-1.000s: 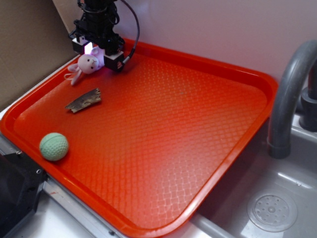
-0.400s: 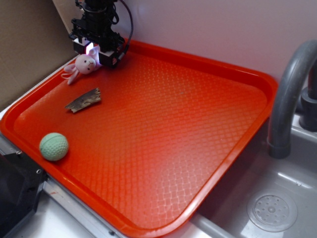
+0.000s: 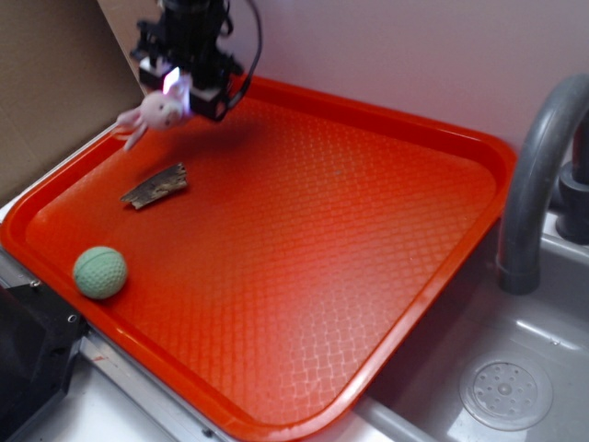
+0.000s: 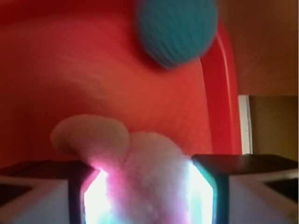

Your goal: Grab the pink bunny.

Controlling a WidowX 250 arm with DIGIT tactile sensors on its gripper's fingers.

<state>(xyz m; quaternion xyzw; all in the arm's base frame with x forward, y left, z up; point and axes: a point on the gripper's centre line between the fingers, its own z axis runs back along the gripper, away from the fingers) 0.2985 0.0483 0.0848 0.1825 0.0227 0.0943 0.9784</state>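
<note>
here the pale, fuzzy pink bunny (image 3: pixel 155 111) hangs above the tray (image 3: pixel 386 129), pinched between the fingers (image 4: pixel 74 186).

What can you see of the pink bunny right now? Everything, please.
The pink bunny is a small pale pink plush with a rounded head, long ears and stubby limbs, fuzzy-looking. It hangs clear of the red tray, near its far left corner, clamped between the gripper fingers, head and limbs sticking out sideways. Only the fingers touch it. The wrist view is blurred.
</note>
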